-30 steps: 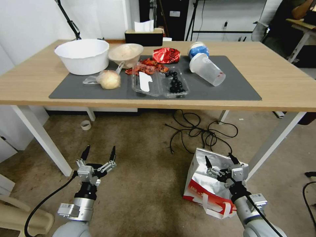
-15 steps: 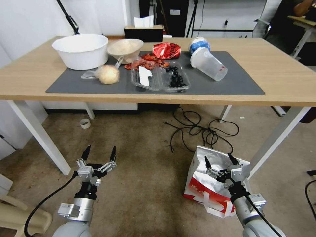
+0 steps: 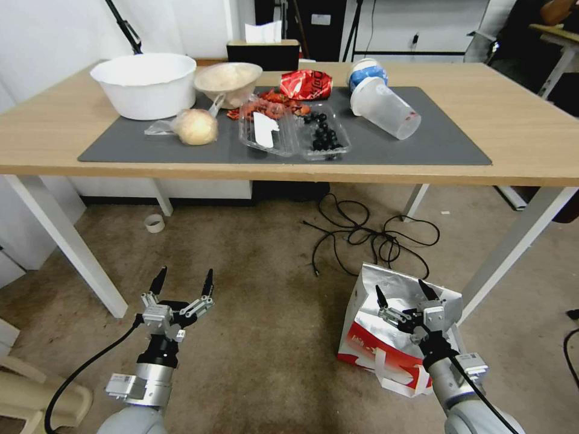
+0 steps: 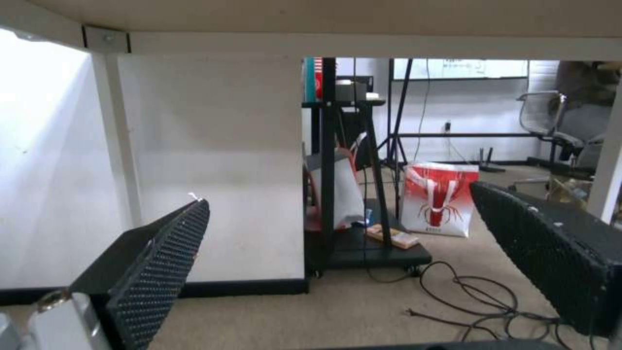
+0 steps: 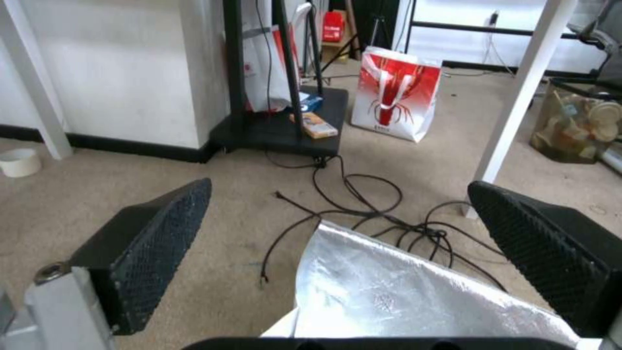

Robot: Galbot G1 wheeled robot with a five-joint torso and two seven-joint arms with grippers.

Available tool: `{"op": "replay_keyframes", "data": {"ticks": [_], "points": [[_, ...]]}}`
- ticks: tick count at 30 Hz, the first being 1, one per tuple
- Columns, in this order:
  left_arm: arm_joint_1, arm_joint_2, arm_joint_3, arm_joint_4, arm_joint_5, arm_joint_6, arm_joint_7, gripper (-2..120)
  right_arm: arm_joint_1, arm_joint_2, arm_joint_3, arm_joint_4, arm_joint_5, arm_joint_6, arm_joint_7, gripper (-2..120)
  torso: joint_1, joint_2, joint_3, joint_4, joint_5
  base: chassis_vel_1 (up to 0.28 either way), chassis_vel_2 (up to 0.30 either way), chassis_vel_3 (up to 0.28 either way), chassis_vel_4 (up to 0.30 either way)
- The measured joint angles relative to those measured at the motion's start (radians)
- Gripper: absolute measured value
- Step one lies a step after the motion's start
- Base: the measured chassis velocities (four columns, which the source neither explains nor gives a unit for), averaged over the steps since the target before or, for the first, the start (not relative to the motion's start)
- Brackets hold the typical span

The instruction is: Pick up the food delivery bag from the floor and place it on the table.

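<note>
A white bag [image 3: 386, 328] with a silver foil lining and a red base band stands on the brown floor [image 3: 265, 313], in front of the table [image 3: 531, 144] and near its right front leg. White strap handles hang down its near side. The bag's mouth faces up and its foil rim is crumpled.

The right gripper [image 3: 403, 293] hovers over the bag's open top with its 2 fingers spread apart, gripping nothing. In the right wrist view, the foil lining [image 5: 388, 287] lies between and below the 2 black ribbed pads [image 5: 159, 238], which are well apart.

The left gripper [image 3: 183, 281] is held low over bare floor, well apart from the bag, fingers also spread wide and empty.

A tangle of black cables [image 3: 368, 235] lies on the floor just beyond the bag, under the table edge. A tape roll [image 3: 154, 223] sits on the floor near the left legs.

On the table's grey mat [image 3: 446, 144] are a white bowl [image 3: 145, 84], a clear tray [image 3: 295, 135], a tipped plastic jug [image 3: 386, 108] and a red drink can [image 3: 306, 84].
</note>
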Motion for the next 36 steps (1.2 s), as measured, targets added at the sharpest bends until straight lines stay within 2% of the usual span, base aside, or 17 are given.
{"op": "replay_keyframes", "data": {"ticks": [36], "points": [[-0.002, 0.002, 0.003, 0.006, -0.021, -0.017, 0.018, 100, 0.006, 0.007, 0.002, -0.006, 0.000, -0.006, 0.001, 100, -0.028, -0.135, -0.108, 0.0000, 0.0000, 0.000, 0.000, 0.000, 0.000]]}}
